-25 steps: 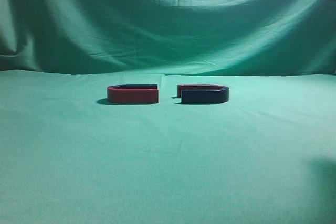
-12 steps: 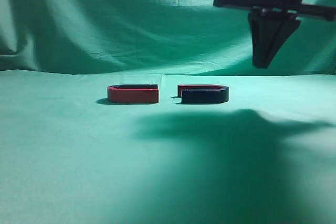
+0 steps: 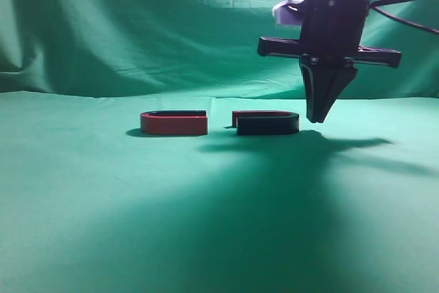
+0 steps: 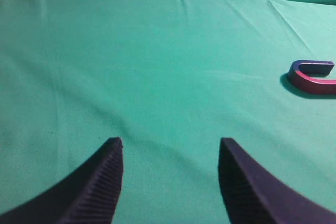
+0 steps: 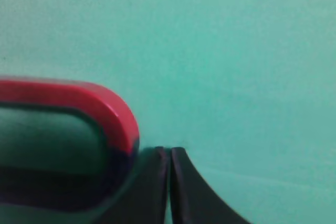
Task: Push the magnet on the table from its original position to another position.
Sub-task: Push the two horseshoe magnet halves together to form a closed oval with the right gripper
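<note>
Fingertips of the right gripper [image 5: 169, 153] press together holding nothing, just beside the magnet [image 3: 267, 123] on the table [image 3: 103, 204], while only the left wrist view shows the left gripper [image 4: 170, 145] spread wide; two magnets lie in all.

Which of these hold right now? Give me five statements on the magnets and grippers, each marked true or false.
1. The right gripper is shut, fingertips together. True.
2. The right gripper is clamped on the dark magnet. False: it hangs just beside the magnet's rounded end, holding nothing.
3. The left gripper is open over bare table. True.
4. The dark magnet and the red magnet touch each other. False: a gap of cloth separates their open ends.
5. The red magnet stands on the right in the exterior view. False: it lies on the left of the dark one.
</note>
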Tool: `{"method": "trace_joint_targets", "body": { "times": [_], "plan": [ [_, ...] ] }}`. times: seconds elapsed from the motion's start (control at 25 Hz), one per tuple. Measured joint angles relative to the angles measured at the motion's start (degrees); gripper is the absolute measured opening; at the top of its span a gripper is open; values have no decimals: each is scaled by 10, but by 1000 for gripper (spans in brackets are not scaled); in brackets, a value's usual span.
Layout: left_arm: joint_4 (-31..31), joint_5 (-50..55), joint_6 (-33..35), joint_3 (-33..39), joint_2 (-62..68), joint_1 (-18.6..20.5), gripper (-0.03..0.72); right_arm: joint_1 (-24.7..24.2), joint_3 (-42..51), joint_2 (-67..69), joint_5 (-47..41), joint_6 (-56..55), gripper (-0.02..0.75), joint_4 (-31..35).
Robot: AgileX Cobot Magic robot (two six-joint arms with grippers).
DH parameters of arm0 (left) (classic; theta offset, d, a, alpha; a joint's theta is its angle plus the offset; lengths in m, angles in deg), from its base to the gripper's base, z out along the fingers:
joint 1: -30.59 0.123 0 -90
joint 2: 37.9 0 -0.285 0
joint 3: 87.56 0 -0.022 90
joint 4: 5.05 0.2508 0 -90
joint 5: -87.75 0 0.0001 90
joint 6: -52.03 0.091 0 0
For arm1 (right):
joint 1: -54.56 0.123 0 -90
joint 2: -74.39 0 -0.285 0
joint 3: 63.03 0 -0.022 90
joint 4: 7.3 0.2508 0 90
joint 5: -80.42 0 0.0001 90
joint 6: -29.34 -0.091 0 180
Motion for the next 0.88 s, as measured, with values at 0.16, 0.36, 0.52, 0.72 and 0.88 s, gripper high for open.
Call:
{"method": "trace_joint_targets", "body": {
  "times": [0.16, 0.36, 0.52, 0.72, 0.88],
  "plan": [
    [0, 0, 0, 0, 0, 0, 372, 0, -15, 17, 1, -2, 0, 18],
    [0, 0, 0, 0, 0, 0, 372, 5, -16, 24, 6, -2, 0, 31],
    [0, 0, 0, 0, 0, 0, 372, 15, -17, 24, 19, -1, 0, 49],
    [0, 0, 0, 0, 0, 0, 372, 26, -17, 24, 33, -1, 0, 53],
    [0, 0, 0, 0, 0, 0, 372, 29, -17, 24, 36, -1, 0, 56]
  ]
}}
